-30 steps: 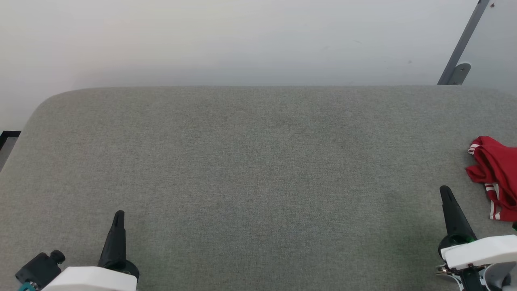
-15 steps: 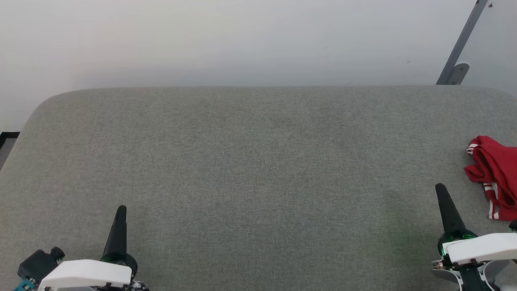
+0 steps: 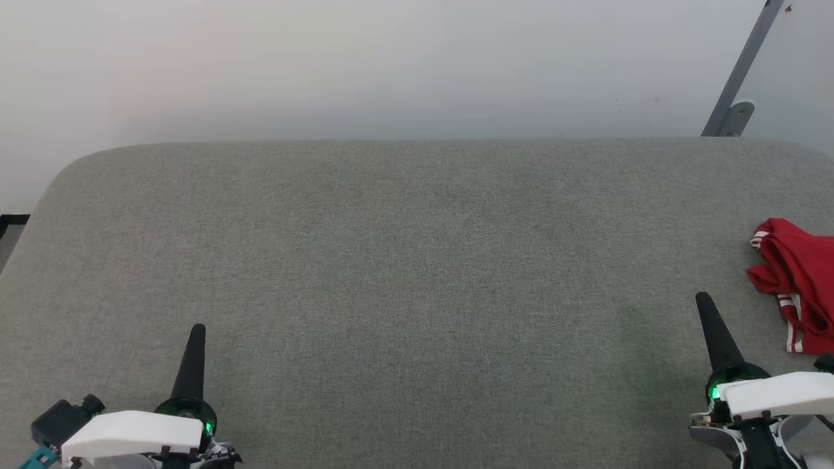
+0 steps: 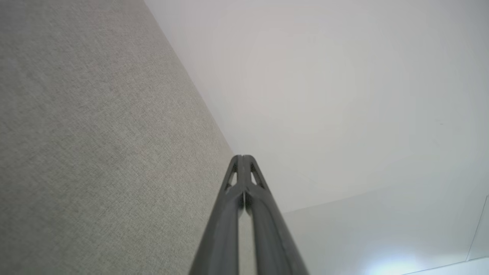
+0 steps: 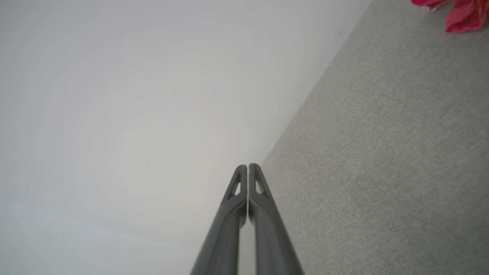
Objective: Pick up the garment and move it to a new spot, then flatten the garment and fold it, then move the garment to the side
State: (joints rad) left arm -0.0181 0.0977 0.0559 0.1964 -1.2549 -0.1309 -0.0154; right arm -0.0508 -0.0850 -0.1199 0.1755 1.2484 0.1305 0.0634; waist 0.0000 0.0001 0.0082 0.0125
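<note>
Left claw (image 3: 197, 329) and right claw (image 3: 703, 299) are pressed together, empty. The right should be opened toward the garment (image 3: 800, 280), two o'clock.

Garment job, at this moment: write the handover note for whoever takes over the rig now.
Left gripper: shut, empty, over the near left of the grey padded surface.
Right gripper: shut, empty, near right, beside the garment and apart from it.
Garment: crumpled heap at the far right of the surface, cut off by the head view's edge.
Done: nothing; the garment is not yet picked up.
Left: pick it up, move it to a new spot, flatten, fold, move aside.
</note>
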